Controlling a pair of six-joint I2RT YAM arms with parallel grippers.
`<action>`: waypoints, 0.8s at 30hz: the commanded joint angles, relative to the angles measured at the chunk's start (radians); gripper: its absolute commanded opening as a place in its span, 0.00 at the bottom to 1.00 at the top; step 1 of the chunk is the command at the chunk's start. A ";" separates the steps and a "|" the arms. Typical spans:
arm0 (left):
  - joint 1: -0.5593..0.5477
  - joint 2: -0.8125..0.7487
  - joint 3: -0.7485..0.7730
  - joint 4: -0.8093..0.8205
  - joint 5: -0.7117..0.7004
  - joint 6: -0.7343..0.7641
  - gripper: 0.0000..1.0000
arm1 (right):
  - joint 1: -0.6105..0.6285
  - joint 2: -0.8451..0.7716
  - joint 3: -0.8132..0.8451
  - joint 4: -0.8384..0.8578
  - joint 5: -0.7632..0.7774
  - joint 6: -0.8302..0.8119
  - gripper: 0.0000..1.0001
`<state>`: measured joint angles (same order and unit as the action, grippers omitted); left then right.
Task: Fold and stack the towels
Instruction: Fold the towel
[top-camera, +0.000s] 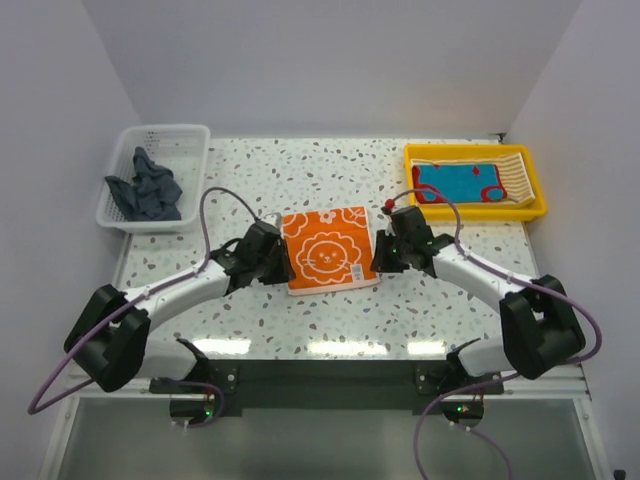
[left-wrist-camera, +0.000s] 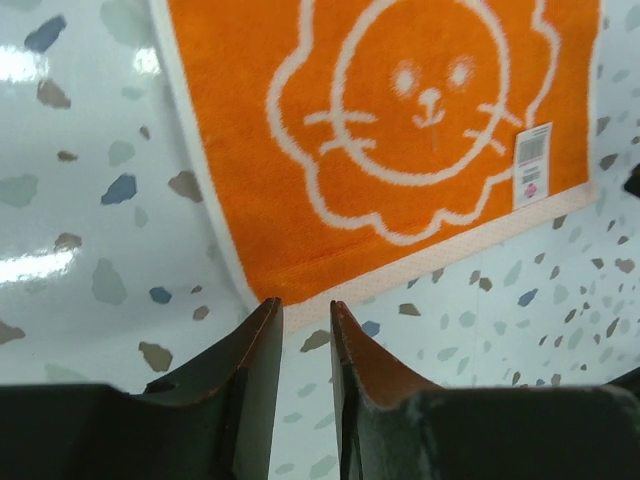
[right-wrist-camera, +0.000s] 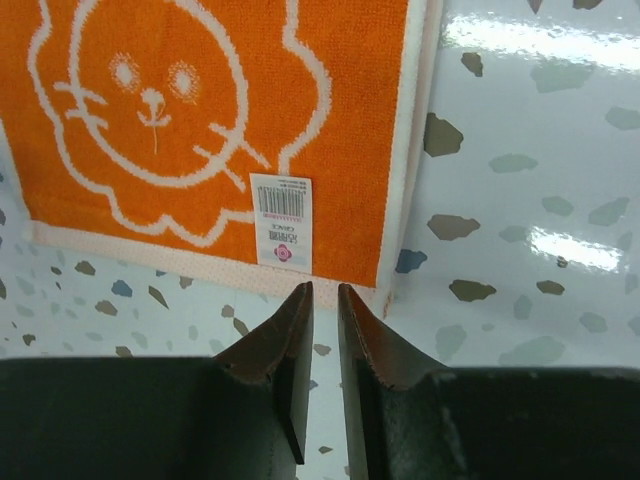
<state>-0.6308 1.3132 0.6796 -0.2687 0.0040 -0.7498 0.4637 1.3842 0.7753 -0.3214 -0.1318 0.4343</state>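
An orange towel (top-camera: 328, 250) with a white lion face lies flat in the middle of the table, a barcode tag at its near right. It also shows in the left wrist view (left-wrist-camera: 400, 150) and the right wrist view (right-wrist-camera: 200, 110). My left gripper (top-camera: 286, 270) (left-wrist-camera: 300, 303) hovers at the towel's near left corner, jaws slightly apart with only table between them. My right gripper (top-camera: 383, 262) (right-wrist-camera: 322, 287) hovers at the near right corner, jaws narrowly apart and empty. A teal towel with red marks (top-camera: 462, 183) lies on a striped towel (top-camera: 512, 172). A dark blue-grey towel (top-camera: 146, 190) is crumpled up.
The yellow tray (top-camera: 540, 205) at the back right holds the teal and striped towels. The white mesh basket (top-camera: 190, 135) at the back left holds the dark towel. The speckled table (top-camera: 330, 320) spreads around the orange towel.
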 joint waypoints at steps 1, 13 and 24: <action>-0.024 0.035 0.107 0.008 -0.059 0.007 0.30 | -0.002 0.045 0.041 0.084 -0.040 0.040 0.19; -0.026 0.256 0.084 0.054 -0.038 0.035 0.22 | -0.002 0.157 -0.018 0.084 -0.031 0.066 0.17; -0.081 0.069 -0.135 -0.041 0.034 -0.058 0.24 | 0.018 0.007 -0.146 -0.090 -0.117 0.086 0.19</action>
<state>-0.6781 1.4204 0.6170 -0.1738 0.0200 -0.7765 0.4683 1.4452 0.6704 -0.2989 -0.2272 0.5072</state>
